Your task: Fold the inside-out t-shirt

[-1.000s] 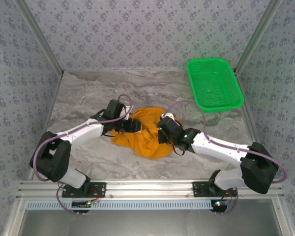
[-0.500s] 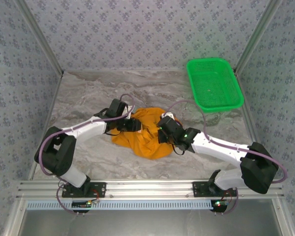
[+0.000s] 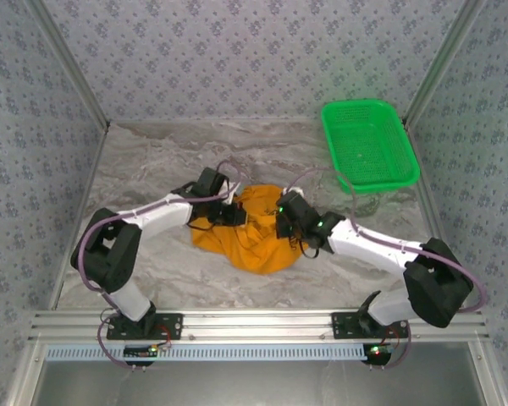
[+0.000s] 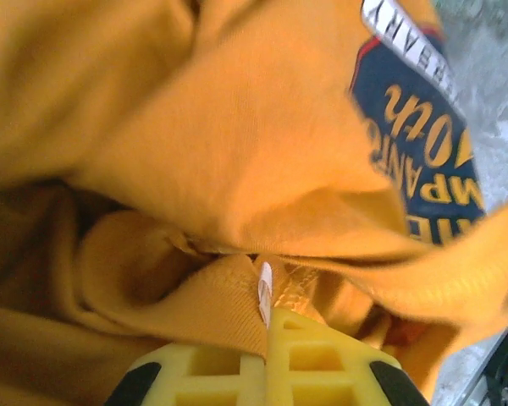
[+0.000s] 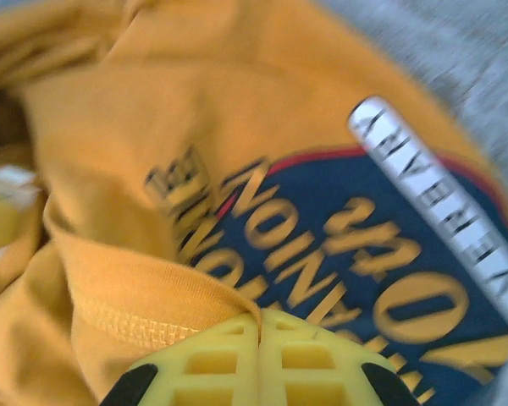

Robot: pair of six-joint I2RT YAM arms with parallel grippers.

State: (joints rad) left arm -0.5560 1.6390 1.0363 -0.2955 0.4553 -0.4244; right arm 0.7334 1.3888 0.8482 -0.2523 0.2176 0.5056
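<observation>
The orange t-shirt (image 3: 250,230) lies crumpled in the middle of the table, between the two arms. My left gripper (image 3: 237,213) is at its left upper side, shut on a ribbed edge of the t-shirt (image 4: 212,296) next to the small white neck tag (image 4: 265,292). On the right side my right gripper (image 3: 279,227) is shut on a stitched hem of the t-shirt (image 5: 144,292). The dark blue and white chest print (image 5: 364,245) shows just past the right fingers, and the same chest print (image 4: 415,144) appears upper right in the left wrist view.
A green mesh basket (image 3: 369,144) stands at the back right of the marble-patterned table (image 3: 152,165). Patterned walls close in the back and both sides. A metal rail (image 3: 262,321) runs along the near edge by the arm bases.
The left gripper has pushed rightward into the t-shirt and shut on its edge. The right gripper has shifted slightly with the cloth in it.
</observation>
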